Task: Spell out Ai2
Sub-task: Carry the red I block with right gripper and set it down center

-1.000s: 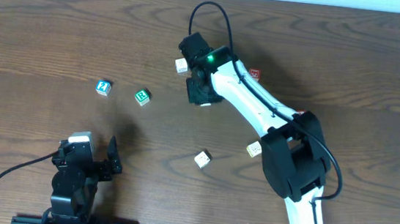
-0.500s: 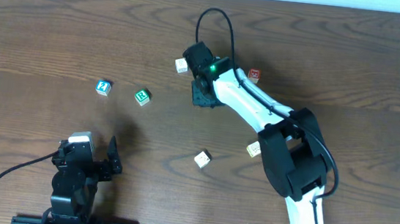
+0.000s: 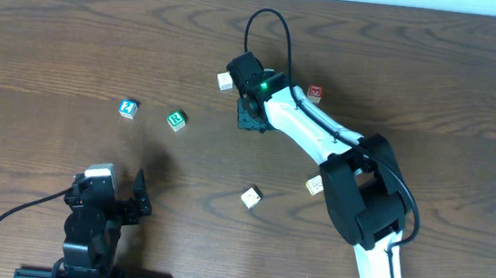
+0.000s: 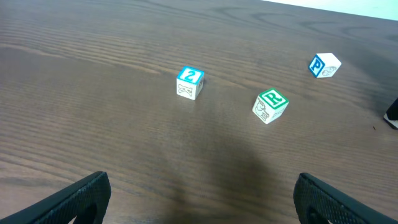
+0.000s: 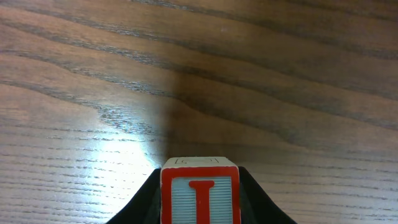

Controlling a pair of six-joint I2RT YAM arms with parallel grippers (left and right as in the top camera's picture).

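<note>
My right gripper [image 3: 250, 116] [image 5: 200, 186] is shut on a red-bordered block with the letter I [image 5: 200, 199], held close above the wood table, right of the 2, R and P blocks. In the overhead view the I block is hidden under the gripper. A blue block marked 2 [image 4: 189, 83] [image 3: 128, 108] and a green R block [image 4: 270, 106] [image 3: 175, 120] sit at mid left. My left gripper [image 3: 124, 195] [image 4: 199, 199] is open and empty near the front edge, well short of them.
A white block with a blue P [image 4: 324, 65] [image 3: 225, 81] lies just behind the right gripper. A red block [image 3: 314, 92] lies to its right. Two cream blocks [image 3: 251, 197] [image 3: 315, 186] lie nearer the front by the right arm's base.
My right gripper has shifted slightly to the right with the I block and now sits a little lower. The left arm and the loose blocks have not moved.
</note>
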